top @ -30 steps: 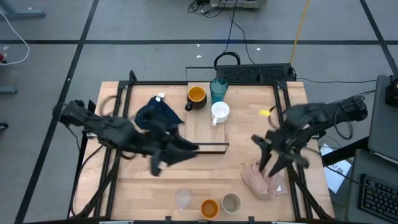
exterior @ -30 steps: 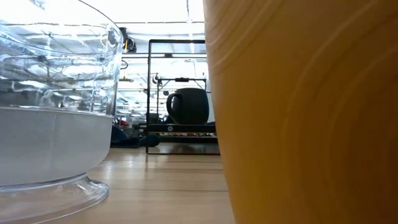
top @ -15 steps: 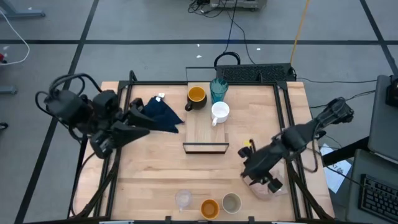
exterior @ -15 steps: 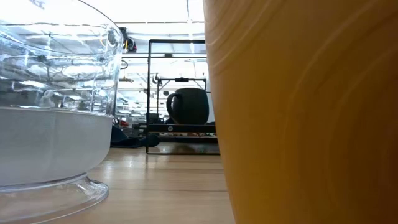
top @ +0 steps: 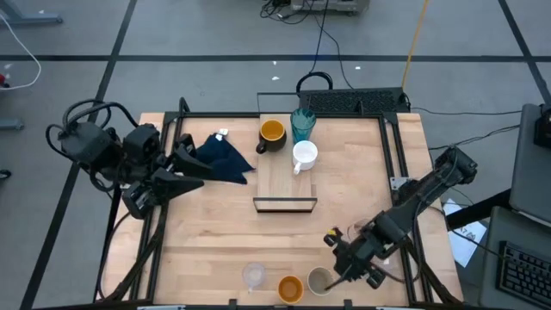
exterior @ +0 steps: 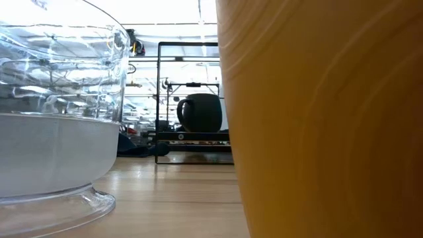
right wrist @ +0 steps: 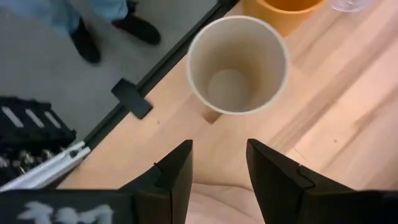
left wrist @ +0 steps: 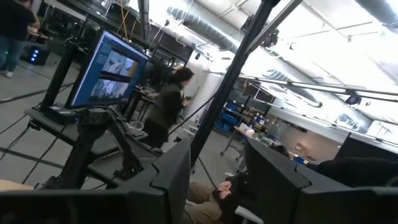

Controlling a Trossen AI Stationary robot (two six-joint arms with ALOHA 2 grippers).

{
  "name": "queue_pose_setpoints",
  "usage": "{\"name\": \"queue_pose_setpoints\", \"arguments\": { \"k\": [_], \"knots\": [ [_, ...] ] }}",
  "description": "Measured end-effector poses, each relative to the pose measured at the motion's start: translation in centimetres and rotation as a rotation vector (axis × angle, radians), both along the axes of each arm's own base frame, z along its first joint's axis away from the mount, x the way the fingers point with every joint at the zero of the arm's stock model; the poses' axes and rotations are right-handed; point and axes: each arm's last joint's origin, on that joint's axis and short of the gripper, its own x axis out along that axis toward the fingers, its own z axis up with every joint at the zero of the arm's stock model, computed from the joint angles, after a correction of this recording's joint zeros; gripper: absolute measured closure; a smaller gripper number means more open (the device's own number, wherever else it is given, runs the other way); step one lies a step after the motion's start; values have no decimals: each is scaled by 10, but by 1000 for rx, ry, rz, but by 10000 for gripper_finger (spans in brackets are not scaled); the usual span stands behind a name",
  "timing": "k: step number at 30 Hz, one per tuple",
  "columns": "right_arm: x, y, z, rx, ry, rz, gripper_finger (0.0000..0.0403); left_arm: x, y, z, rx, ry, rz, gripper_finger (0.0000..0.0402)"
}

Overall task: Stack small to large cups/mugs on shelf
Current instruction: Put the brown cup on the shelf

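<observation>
On the shelf, a light board with a dark front edge, stand the white mug, the black mug with its orange inside, and the teal tumbler. Three small cups stand in a row at the table's near edge: the clear glass, the orange cup and the grey-beige cup. My right gripper hangs open, slanting down, just right of the grey-beige cup, with nothing between its fingers. My left gripper is raised at the table's left edge, open and empty.
A dark navy cloth lies left of the shelf, close to my left gripper. A pink-beige cloth lies under my right gripper. The low view is filled by the clear glass and the orange cup, with the black mug far behind.
My left gripper has drawn back from in front of the shelf toward the table's left edge and risen, then kept still. My right gripper has sunk from above the pink-beige cloth toward the near edge and the grey-beige cup, tipping to point downward.
</observation>
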Motion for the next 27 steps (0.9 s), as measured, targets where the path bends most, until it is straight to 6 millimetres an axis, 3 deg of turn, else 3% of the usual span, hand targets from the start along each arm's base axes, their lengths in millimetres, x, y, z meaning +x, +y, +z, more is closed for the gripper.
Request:
{"name": "queue_pose_setpoints", "arguments": {
  "k": [8,15,20,27],
  "knots": [
    [-6,17,-3,-108,-160,254,264,5,-1,-12,19,120,39,247],
    [-16,42,-18,-204,-232,471,264,14,-3,-17,-108,166,67,247],
    [-17,50,-28,-227,-214,507,264,19,-9,-21,-98,183,69,247],
    [-8,46,-29,-292,-262,442,264,31,-15,-28,-72,212,96,247]
  ]
}}
